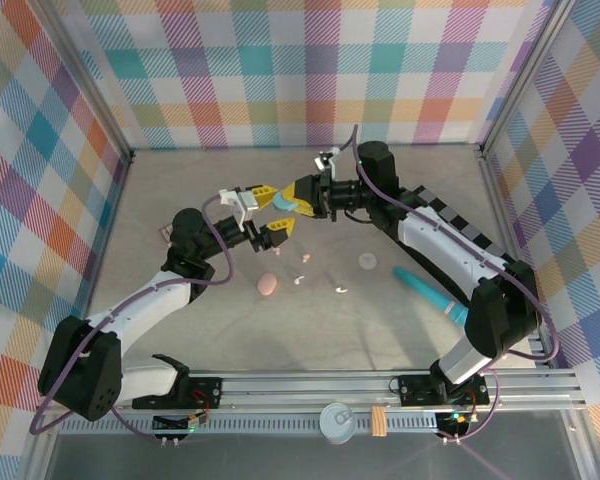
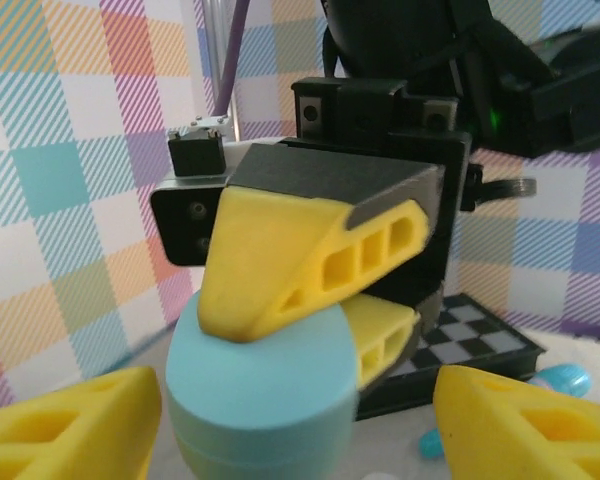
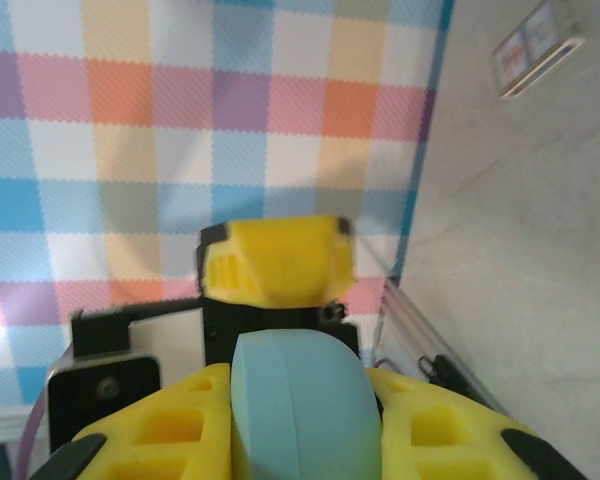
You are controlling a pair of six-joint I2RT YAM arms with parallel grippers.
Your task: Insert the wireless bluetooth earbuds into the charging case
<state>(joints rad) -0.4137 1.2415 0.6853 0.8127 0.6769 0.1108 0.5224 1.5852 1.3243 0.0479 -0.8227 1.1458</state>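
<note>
Earbuds (image 1: 302, 281) lie scattered on the table (image 1: 180, 330), nearer than both claws and well apart from them. The right claw (image 3: 298, 425) grips the teal case (image 2: 260, 400) in the air over mid-table. The left claw (image 1: 271, 210) is open, its fingers spread to either side of the case.

The case (image 3: 298, 405) is teal, fingers (image 3: 170, 430) yellow, walls (image 1: 310, 70) pastel plaid.
</note>
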